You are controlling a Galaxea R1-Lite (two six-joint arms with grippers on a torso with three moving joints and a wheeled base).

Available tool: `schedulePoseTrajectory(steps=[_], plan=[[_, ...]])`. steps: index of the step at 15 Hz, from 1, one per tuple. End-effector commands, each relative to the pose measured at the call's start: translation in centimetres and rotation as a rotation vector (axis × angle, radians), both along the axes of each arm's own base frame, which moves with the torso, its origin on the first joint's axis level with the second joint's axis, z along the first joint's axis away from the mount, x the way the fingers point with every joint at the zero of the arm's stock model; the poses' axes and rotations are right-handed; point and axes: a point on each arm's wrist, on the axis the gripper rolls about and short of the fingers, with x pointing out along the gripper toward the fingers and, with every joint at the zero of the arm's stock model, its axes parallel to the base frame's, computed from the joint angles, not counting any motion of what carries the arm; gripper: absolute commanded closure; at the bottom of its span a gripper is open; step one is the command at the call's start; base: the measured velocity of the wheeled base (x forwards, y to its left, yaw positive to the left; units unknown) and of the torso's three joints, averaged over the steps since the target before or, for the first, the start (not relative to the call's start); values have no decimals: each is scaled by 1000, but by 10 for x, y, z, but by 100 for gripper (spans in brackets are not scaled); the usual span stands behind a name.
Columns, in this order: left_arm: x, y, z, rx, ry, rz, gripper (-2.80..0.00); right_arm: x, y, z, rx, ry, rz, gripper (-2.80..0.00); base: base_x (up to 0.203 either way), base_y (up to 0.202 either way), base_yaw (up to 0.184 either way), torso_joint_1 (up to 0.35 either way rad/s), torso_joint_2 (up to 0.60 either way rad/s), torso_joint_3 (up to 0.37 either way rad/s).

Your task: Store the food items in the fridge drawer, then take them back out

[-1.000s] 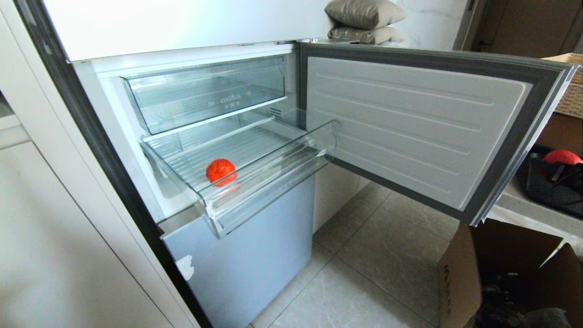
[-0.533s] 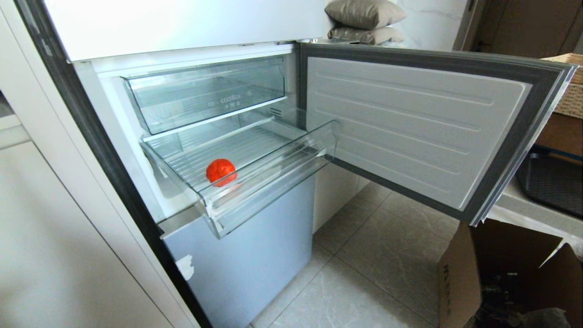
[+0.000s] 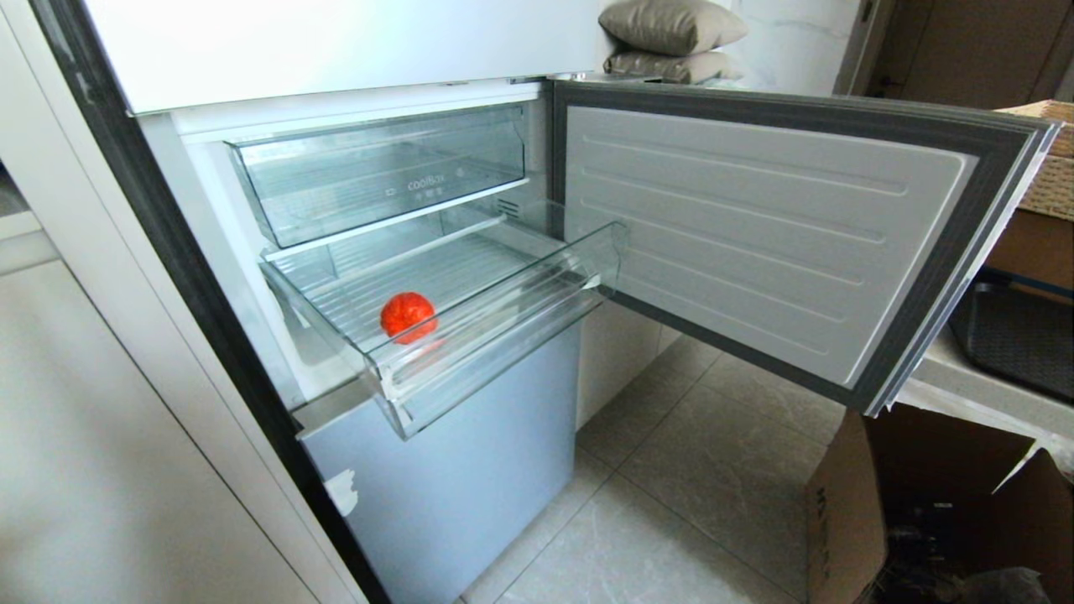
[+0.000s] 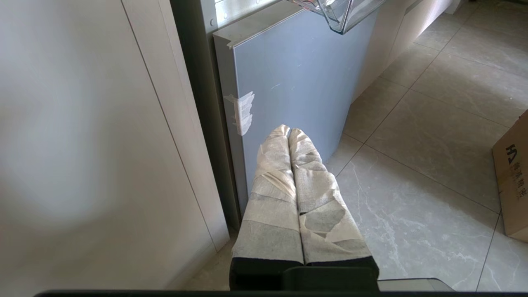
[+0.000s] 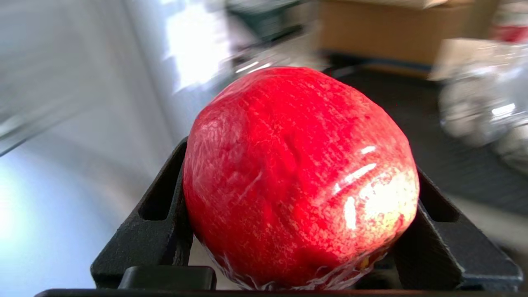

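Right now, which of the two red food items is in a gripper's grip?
The larger bright red item, clamped between the right gripper fingers. The smaller red-orange one lies loose in the pulled-out fridge drawer, untouched.

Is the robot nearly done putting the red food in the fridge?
Not yet. One red-orange piece already sits in the open drawer. The right gripper has its jaws clamped on a big red fruit, out of the head view, so that one is in hand. It must go into the drawer, then the job is done. The left gripper hangs shut by the lower fridge front.
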Motion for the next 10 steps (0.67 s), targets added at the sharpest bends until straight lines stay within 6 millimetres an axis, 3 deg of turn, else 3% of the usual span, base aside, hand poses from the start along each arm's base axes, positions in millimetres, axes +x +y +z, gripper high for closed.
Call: schedulePoseTrajectory(steps=[1, 4, 6, 8, 10], plan=[[0, 0, 0, 0, 2, 1, 0, -59, 46, -24, -56, -94, 112, 0, 0, 0, 0, 0, 0, 0], [0, 0, 0, 0, 2, 1, 0, -93, 61, -83, -60, 8, 223, 0, 0, 0, 0, 0, 0, 0], [0, 0, 0, 0, 2, 1, 0, -104, 62, -119, -46, 180, 272, 0, 0, 0, 0, 0, 0, 0], [0, 0, 0, 0, 2, 1, 0, -105, 62, -135, -33, 310, 286, 0, 0, 0, 0, 0, 0, 0], [0, 0, 0, 0, 2, 1, 0, -105, 62, -135, -42, 308, 285, 0, 0, 0, 0, 0, 0, 0]])
